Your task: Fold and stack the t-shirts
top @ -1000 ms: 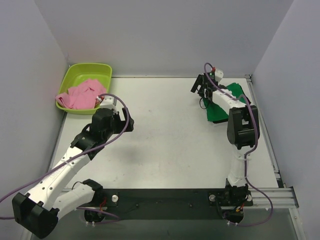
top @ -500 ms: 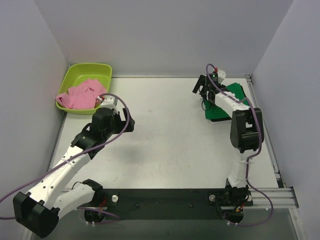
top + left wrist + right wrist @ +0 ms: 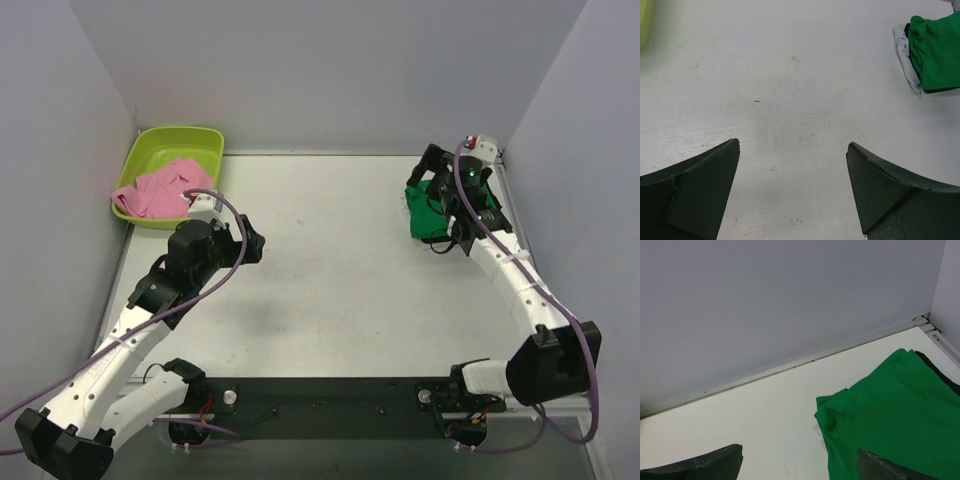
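Note:
The bright green t-shirt lies folded at the back right of the table, on top of a black t-shirt whose edge shows in the right wrist view and the left wrist view. The pink t-shirt lies crumpled in the lime tub. My right gripper hangs open and empty above the green shirt's left edge, facing the back wall. My left gripper is open and empty over bare table, far left of the green shirt.
A white cloth edge shows under the stack on its left side. The tub stands in the back left corner against the left wall. Grey walls close in the table on the back, left and right. A metal rail runs along the right edge.
My right arm has swung its elbow out to the near right, and its gripper has shifted right over the green shirt. My left arm has drawn back slightly to the left.

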Robot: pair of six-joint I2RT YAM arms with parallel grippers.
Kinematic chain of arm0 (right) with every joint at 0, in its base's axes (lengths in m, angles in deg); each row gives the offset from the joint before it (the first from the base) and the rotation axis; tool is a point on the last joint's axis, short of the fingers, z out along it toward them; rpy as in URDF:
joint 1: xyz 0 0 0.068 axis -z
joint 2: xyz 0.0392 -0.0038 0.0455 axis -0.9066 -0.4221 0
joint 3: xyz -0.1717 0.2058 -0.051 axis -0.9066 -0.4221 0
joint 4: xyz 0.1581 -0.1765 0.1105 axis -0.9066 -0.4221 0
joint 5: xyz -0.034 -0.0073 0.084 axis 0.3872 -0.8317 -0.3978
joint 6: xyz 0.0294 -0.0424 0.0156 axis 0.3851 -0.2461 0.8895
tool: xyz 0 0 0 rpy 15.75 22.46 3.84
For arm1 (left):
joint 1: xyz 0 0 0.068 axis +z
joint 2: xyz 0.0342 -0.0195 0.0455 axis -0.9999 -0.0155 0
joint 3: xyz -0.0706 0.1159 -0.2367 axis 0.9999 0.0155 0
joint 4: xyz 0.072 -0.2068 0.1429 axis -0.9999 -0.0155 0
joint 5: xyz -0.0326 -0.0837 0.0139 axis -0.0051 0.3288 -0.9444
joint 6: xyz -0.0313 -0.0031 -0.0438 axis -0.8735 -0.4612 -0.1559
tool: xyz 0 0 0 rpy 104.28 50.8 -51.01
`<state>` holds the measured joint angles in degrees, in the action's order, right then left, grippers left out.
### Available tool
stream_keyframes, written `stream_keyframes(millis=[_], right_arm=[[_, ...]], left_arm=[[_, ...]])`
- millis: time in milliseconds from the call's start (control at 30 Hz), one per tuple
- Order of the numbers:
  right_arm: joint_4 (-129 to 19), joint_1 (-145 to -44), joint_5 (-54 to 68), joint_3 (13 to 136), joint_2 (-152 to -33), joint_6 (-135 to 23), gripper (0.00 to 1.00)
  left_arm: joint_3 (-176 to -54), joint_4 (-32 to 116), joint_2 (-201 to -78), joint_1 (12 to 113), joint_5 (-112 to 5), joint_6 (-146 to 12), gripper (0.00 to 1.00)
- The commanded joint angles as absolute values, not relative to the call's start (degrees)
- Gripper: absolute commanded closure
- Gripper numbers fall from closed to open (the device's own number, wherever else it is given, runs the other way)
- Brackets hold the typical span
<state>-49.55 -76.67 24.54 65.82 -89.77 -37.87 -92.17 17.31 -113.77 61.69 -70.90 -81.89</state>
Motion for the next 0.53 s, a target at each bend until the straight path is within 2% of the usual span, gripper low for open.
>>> stream_keyframes(millis=[0,133,333,500], right_arm=[[-52.57,-80.58,30.61,57.39,-81.12,-40.97,0.0],[-55.98,-86.9,37.29,51.39,-69.45,-43.52,0.0],[-62.93,-88.06,35.74,47.77,-56.43,-43.61,0.0],[-67.51,-89.47,38.28,49.44,-53.77,-44.75,0.0]], left_arm=[[-95.16,17.45,-114.76,62.39,-69.55,-80.95,0.03],[-92.89,19.99,-113.37,62.39,-66.63,-81.55,0.02],[-91.82,20.53,-109.32,62.39,-69.79,-81.65,0.03],[-92.7,19.82,-106.6,62.48,-72.42,-81.03,0.02]])
